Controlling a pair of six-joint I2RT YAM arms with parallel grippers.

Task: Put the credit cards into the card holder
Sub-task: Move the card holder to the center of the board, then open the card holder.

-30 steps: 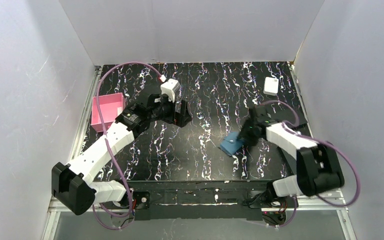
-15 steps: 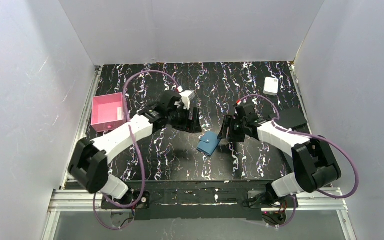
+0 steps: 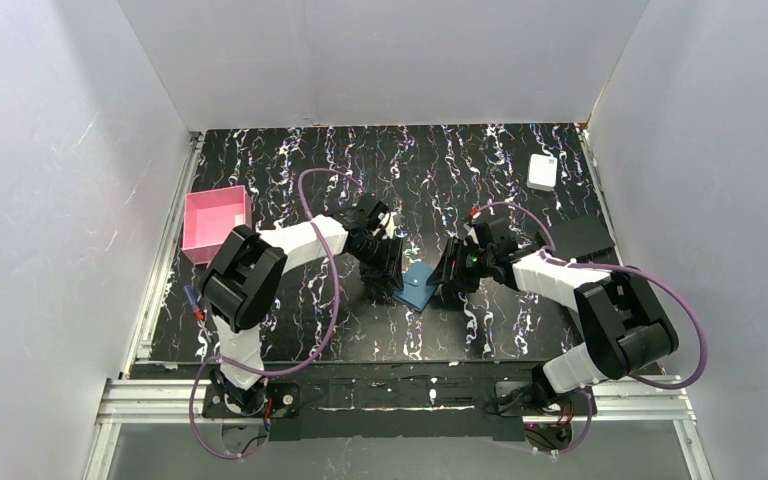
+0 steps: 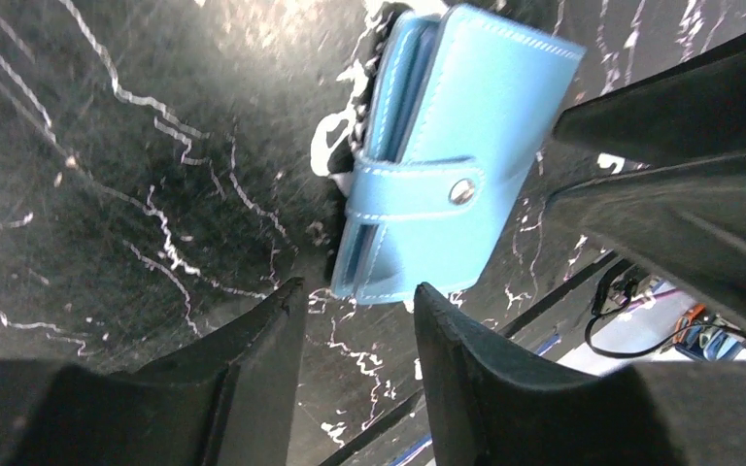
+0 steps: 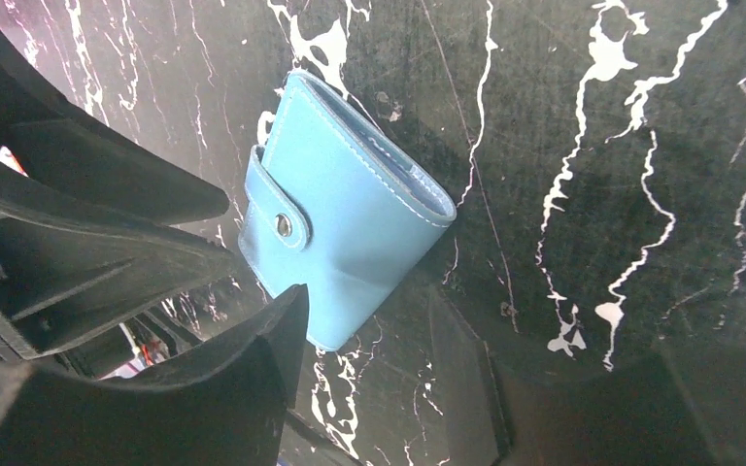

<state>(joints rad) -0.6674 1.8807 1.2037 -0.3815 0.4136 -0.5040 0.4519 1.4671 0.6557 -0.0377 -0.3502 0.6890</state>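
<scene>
The card holder (image 3: 418, 285) is a teal wallet, folded shut with its snap tab fastened, lying flat on the black marbled table. It also shows in both wrist views, as the card holder (image 4: 447, 165) and the card holder (image 5: 350, 214). My left gripper (image 3: 385, 268) stands just left of it, and my right gripper (image 3: 450, 280) just right of it. The left gripper (image 4: 355, 291) is open with only table between its fingers, the wallet's edge just past the tips. The right gripper (image 5: 369, 311) is open too, one fingertip overlapping the wallet's corner. No credit cards are in view.
A pink square tray (image 3: 215, 222) sits at the table's left edge. A thicker white box (image 3: 542, 171) lies at the back right, and flat black rectangles (image 3: 582, 238) lie by the right edge. White walls enclose the table on three sides.
The wallet slid left with my right gripper to mid-table. My left arm swung right and down to the wallet's left side, and its jaws narrowed.
</scene>
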